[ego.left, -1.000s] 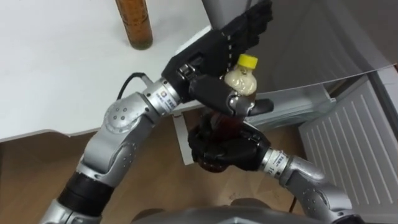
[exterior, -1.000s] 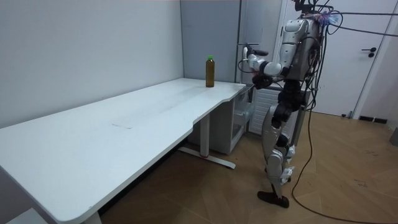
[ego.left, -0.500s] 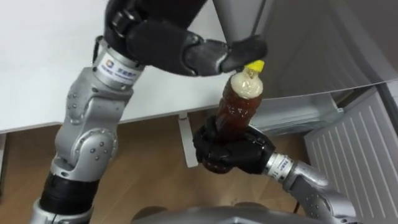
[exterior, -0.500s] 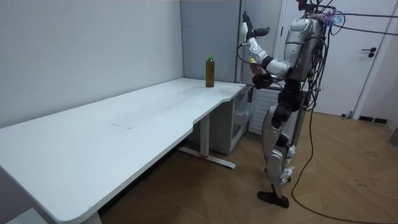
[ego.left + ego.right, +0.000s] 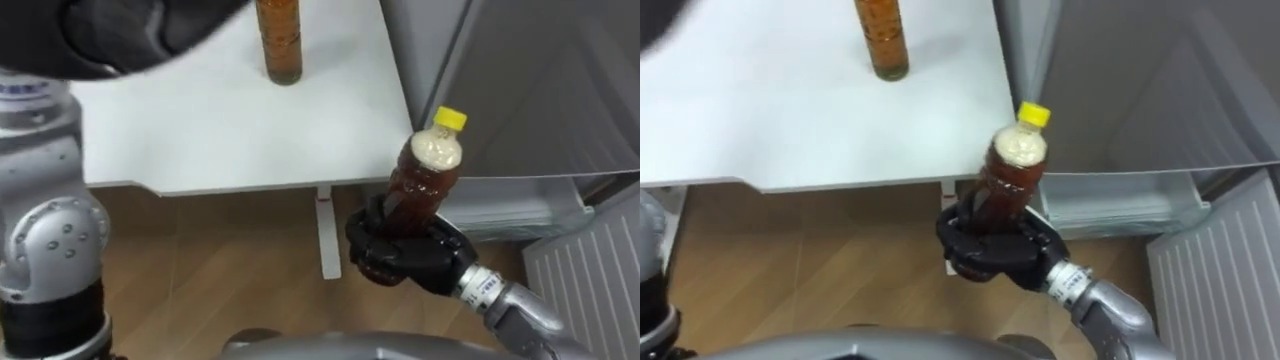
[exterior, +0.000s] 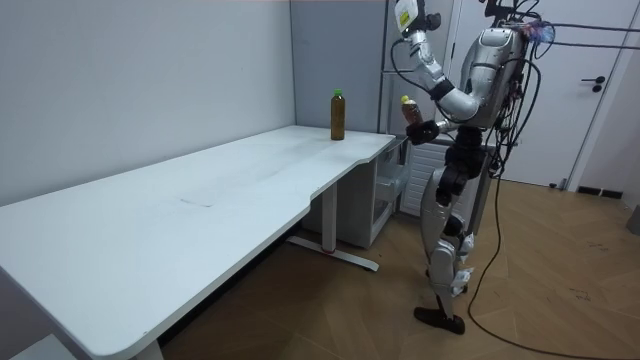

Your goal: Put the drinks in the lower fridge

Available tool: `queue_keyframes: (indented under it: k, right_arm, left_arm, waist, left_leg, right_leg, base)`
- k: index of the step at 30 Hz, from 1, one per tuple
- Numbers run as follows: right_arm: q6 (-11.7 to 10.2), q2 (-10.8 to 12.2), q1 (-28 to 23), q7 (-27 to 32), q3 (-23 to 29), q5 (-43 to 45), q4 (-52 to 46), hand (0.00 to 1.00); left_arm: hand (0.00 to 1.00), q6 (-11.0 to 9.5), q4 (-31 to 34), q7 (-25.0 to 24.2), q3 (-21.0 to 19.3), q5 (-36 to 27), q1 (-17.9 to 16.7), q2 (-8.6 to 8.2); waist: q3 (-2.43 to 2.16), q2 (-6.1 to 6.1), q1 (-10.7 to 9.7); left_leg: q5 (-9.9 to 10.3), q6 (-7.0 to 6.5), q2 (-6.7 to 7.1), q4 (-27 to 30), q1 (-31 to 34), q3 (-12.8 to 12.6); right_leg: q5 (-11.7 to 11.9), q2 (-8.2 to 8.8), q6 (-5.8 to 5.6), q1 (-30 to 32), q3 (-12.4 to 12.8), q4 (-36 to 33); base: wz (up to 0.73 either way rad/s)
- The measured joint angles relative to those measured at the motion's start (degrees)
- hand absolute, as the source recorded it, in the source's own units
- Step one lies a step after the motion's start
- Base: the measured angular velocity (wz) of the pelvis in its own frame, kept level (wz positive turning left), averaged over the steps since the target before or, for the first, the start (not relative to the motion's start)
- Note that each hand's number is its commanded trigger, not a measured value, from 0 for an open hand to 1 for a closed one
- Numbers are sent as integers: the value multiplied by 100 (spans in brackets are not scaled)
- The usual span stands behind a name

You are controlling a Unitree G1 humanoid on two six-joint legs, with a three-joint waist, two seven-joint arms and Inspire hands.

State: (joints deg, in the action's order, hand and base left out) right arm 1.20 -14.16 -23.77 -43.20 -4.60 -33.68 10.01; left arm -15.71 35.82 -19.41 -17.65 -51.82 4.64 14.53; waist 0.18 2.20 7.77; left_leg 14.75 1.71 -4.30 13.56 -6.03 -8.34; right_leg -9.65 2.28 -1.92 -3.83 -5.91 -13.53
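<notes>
A brown drink bottle (image 5: 425, 175) with a yellow cap stands upright in my right hand (image 5: 405, 255), whose fingers are curled round its lower half. I hold it off the table's corner, in front of the grey fridge (image 5: 520, 80). In the room view this bottle (image 6: 407, 108) is at chest height. A second brown bottle (image 5: 279, 40) with a green cap (image 6: 338, 93) stands on the white table (image 5: 180, 130) near its far edge. My left hand (image 6: 408, 15) is raised to about head height in front of the fridge; it is a dark blur (image 5: 130, 35) at the upper left.
Below the grey door, the lower fridge compartment (image 5: 500, 200) stands open, with a white ribbed panel (image 5: 590, 270) to its right. The table leg (image 5: 325, 235) rises from the wooden floor (image 5: 220, 270) just left of my right hand. I stand at the table's end by the fridge.
My left arm has let go of the bottle's top and swung up to about head height. The right hand still holds the bottle upright. The eye view has shifted.
</notes>
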Motion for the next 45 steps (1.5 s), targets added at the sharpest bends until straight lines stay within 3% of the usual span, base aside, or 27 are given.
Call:
queue_keyframes:
  k: [3, 5, 7, 10, 14, 16, 20, 23, 27, 30, 31, 35, 37, 39, 45]
  right_arm:
    - [-48, 99, -156, 0, 361, 214, -83, 100]
    - [-86, 126, -261, 1, 512, 251, -87, 100]
    - [-106, 178, -369, 40, 724, 386, -86, 100]
    - [-118, 207, -392, 151, 947, 590, -126, 100]
    - [-118, 201, -469, 312, 1065, 601, -254, 100]
    - [-116, 206, -499, 520, 1065, 616, -284, 100]
    - [-105, 163, -505, 954, 1036, 654, -303, 100]
    - [-99, 116, -509, 1206, 950, 672, -472, 100]
    - [11, 100, -449, 1589, 640, 706, -653, 100]
    - [21, 137, -347, 1833, 437, 766, -662, 100]
    - [42, 161, -280, 1936, 388, 765, -662, 100]
    - [120, 233, -169, 2089, 301, 780, -691, 100]
    - [141, 244, -138, 2179, 219, 888, -748, 100]
    - [144, 258, -107, 2231, 179, 912, -748, 100]
    - [143, 338, 17, 2385, 275, 1591, -750, 100]
  left_arm:
    - [0, -325, 22, 679, -760, 269, -318, -10]
    - [0, -373, 21, 1123, -1139, 750, -669, -85]
    - [0, -391, -10, 1876, -1531, 1700, -1113, -107]
    - [0, -496, -222, 2826, -1952, 2423, -1340, -107]
    - [0, -599, -740, 3798, -2386, 2490, -1694, -84]
    - [0, -603, -1367, 4362, -2617, 2426, -2012, -71]
    - [0, -604, -2286, 5133, -2583, 2190, -2515, -66]
    - [0, -600, -3360, 5604, -2255, 1884, -2739, -75]
    - [0, -562, -4856, 5936, -1241, 1302, -2904, -147]
    - [0, -547, -5895, 5893, -465, 510, -2911, -179]
    - [0, -533, -6513, 5810, -131, 269, -2907, -189]
    - [0, -394, -7720, 5447, 591, -264, -2940, -357]
    - [0, -200, -8538, 5091, 1004, -250, -2933, -394]
    - [0, -72, -8978, 4779, 1237, -251, -2925, -420]
    - [0, 450, -9877, 3900, 1285, -52, -2858, -519]
  waist:
    - [-14, -9, 146]
    - [-21, -49, 185]
    - [-21, -85, 304]
    - [-22, -98, 376]
    - [-29, -53, 398]
    - [-42, 26, 449]
    - [-43, 91, 530]
    - [-52, 108, 527]
    - [-43, 71, 488]
    - [-35, -61, 475]
    - [-38, -91, 483]
    - [-16, -174, 331]
    - [-13, -174, 176]
    - [-9, -172, 76]
    - [19, -149, -289]
  left_leg:
    - [-40, 11, 17, -42, -61, 47]
    - [-44, 10, 28, -34, -86, 104]
    - [-44, 11, 42, -44, -149, 190]
    - [-43, 9, 71, -45, -160, 306]
    - [-41, 6, 108, -83, -162, 436]
    - [-42, 6, 109, -92, -188, 440]
    - [-45, 4, 116, -98, -235, 452]
    - [-66, -9, 145, -142, -224, 469]
    - [-104, -33, 196, -230, -266, 448]
    - [-107, -38, 198, -298, -261, 426]
    - [-106, -39, 197, -324, -271, 384]
    - [-106, -40, 190, -393, -271, 292]
    - [-107, -43, 193, -402, -269, 281]
    - [-106, -44, 193, -399, -270, 271]
    - [-102, -50, 195, -393, -267, 269]
  right_leg:
    - [-43, 30, 9, -48, -146, -1]
    - [-58, 43, 8, -137, -231, 48]
    - [-59, 40, 8, -305, -308, 190]
    - [-71, 64, -9, -374, -406, 198]
    - [-77, 82, -17, -443, -504, 299]
    - [-83, 86, -15, -455, -522, 304]
    - [-93, 90, -15, -455, -530, 308]
    - [-119, 127, -25, -433, -581, 291]
    - [-138, 167, -55, -426, -547, 267]
    - [-138, 167, -55, -407, -520, 281]
    - [-138, 167, -56, -397, -490, 278]
    - [-136, 152, -57, -311, -390, 251]
    - [-126, 150, -70, -342, -368, 276]
    - [-125, 154, -70, -342, -371, 277]
    - [-125, 156, -70, -340, -347, 261]
  base:
    - [9]
    - [22]
    - [19]
    - [21]
    - [16]
    - [2]
    - [0]
    - [5]
    - [-2]
    - [-6]
    - [-12]
    - [-13]
    - [-2]
    - [0]
    - [0]
